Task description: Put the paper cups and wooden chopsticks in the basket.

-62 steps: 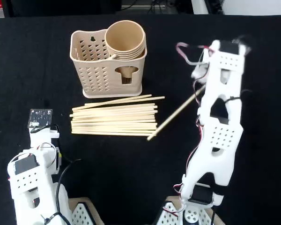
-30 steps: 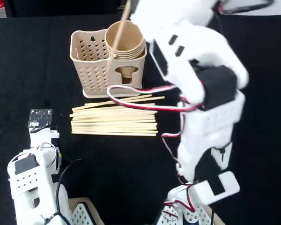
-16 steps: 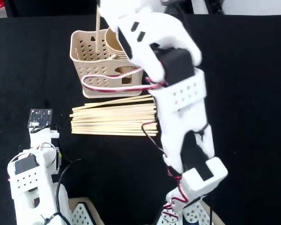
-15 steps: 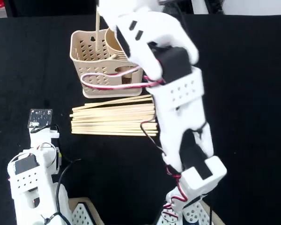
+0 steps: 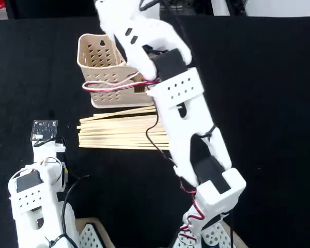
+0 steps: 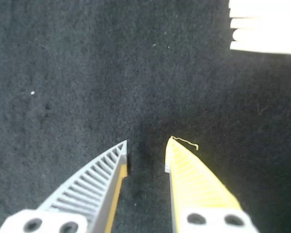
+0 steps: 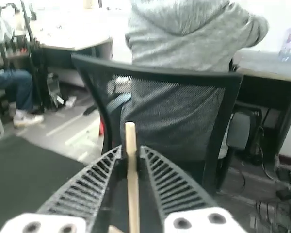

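A beige perforated basket (image 5: 101,64) stands at the back of the black table. My right arm (image 5: 168,88) stretches over its right half and hides that side. The right gripper (image 7: 130,151) is shut on one wooden chopstick (image 7: 132,184), held upright between the fingers and pointing out toward the room. A pile of several wooden chopsticks (image 5: 119,132) lies flat in front of the basket. My left arm (image 5: 36,191) sits at the front left. Its gripper (image 6: 146,143) is open just above the cloth, with the chopstick ends (image 6: 264,29) a short way off.
The black cloth (image 5: 268,103) covers the whole table. Beyond the table's far edge the right wrist view shows a mesh office chair (image 7: 184,116) with a person seated in it.
My right arm has lifted one chopstick from the right of the pile and swung it up and left over the basket, now covering the paper cups. The left arm has stayed still.
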Robot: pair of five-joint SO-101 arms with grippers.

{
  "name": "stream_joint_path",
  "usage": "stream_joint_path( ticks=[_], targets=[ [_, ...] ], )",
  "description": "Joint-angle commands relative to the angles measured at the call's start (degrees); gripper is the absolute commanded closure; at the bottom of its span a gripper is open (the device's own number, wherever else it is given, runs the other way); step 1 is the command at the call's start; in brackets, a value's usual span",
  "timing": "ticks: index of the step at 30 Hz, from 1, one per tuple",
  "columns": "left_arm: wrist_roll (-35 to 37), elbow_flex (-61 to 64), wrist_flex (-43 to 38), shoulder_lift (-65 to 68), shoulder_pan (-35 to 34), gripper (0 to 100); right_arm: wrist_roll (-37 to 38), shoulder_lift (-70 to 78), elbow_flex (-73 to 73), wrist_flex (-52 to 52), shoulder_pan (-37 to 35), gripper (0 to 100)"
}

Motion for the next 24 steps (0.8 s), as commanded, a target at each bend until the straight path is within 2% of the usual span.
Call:
stream_joint_path(
  ticks=[1, 4, 9, 16, 20, 21, 24],
  targets=[
    [-0.35, -0.13, -0.79, -0.7, -0.57, 86, 0.62, -0.4, -0.31, 3.69, -2.29, 73.9],
    [-0.35, -0.13, -0.79, -0.7, -0.57, 86, 0.97, -0.48, -0.92, 5.98, -4.22, 67.5],
    [-0.35, -0.13, -0.79, -0.7, -0.57, 86, 0.7, -0.48, -9.63, 12.13, -4.57, 74.5],
    [-0.35, -0.13, -0.7, -0.7, -0.66, 86, -1.23, -0.48, -32.75, 41.49, -1.05, 94.3],
    [-0.35, -0.13, -0.7, -0.7, -0.66, 86, -0.88, -0.31, -49.19, 60.75, 3.43, 97.9],
    [-0.35, -0.13, -0.7, -0.7, -0.66, 86, 0.62, -0.22, -51.91, 63.47, 4.48, 98.2],
    [-0.35, -0.13, -0.62, -0.7, -0.66, 86, 7.38, -2.33, -53.93, 62.86, 11.43, 98.0]
  ],
)
